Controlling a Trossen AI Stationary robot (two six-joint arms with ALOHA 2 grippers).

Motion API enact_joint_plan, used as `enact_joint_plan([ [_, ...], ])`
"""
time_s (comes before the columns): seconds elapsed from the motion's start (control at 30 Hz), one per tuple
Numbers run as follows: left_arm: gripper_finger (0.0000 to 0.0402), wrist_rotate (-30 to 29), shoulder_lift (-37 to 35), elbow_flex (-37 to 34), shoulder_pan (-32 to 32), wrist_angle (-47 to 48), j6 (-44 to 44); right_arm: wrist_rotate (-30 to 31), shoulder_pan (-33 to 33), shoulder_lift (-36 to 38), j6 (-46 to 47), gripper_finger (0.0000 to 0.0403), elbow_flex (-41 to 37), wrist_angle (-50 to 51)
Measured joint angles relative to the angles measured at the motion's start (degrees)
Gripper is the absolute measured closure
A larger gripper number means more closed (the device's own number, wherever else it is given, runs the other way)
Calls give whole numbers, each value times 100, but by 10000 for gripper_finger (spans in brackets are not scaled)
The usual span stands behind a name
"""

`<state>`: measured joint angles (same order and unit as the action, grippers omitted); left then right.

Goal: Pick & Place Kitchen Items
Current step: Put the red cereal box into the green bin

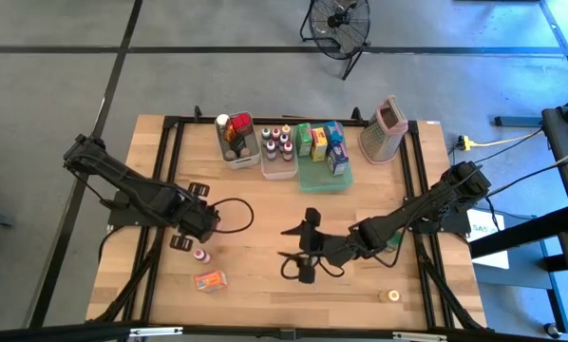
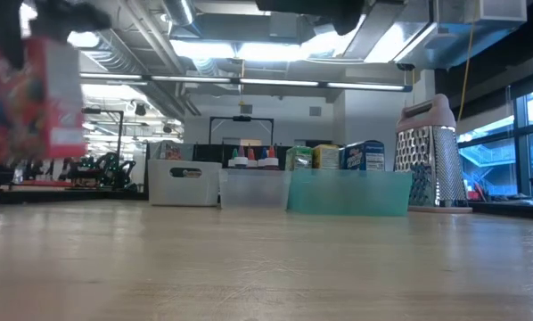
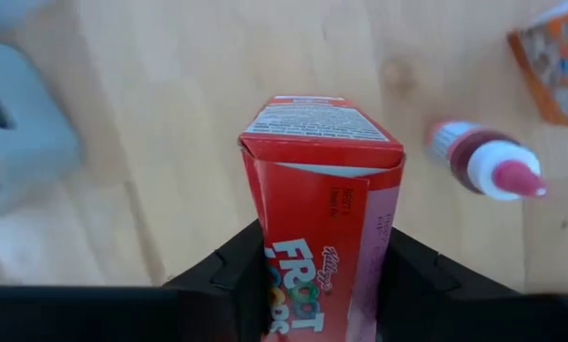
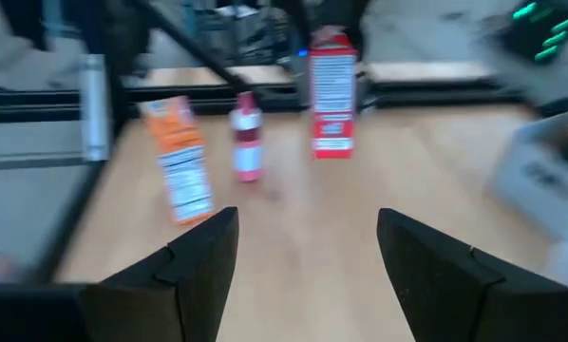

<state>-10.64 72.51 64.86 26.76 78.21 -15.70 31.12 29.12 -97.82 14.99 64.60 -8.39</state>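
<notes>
Red cardboard cereal box (image 3: 324,214), small, printed "Froot Loops" with the Kellogg's script on its narrow side; nutrition print on the top flap is too fine to be read. It is clamped between the fingers (image 3: 229,275) of the left gripper (image 1: 183,239), over the table (image 1: 265,228) at its left front. In the low view it seems lifted clear of the board.

Handling, as judged: light, thin-walled, easily dented; best taken across the narrow faces near mid-height, as now, with modest squeeze. Glossy print may slip.

Near by: a pink-capped bottle (image 1: 201,255) and an orange packet (image 1: 209,280), both loose on the wood. A small yellow-lidded jar (image 1: 392,295) is seen at the right front.

Right gripper (image 1: 301,249) is held near table centre, jaws apart, nothing between them.

Bins (image 1: 237,142) and tray (image 1: 323,177) at the rear are stocked already.
</notes>
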Motion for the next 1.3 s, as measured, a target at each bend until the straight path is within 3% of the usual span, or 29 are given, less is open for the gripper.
enact_joint_plan([
  [0.17,257,-466,0,657,0,219,0,875,-29,0,-349,149,31,38],
  [0.33,257,-759,-2,1018,-58,52,53,930,-225,0,-545,148,279,223],
  [0.6,257,-777,20,1021,-503,-197,140,-185,-864,0,-514,121,685,1122],
  [1.03,256,-777,465,1018,-1082,-1875,1011,-284,-1290,0,-1713,96,839,825],
  [1.3,256,-747,903,1018,-1410,-2662,1648,-732,-1355,0,-2061,96,841,958],
])
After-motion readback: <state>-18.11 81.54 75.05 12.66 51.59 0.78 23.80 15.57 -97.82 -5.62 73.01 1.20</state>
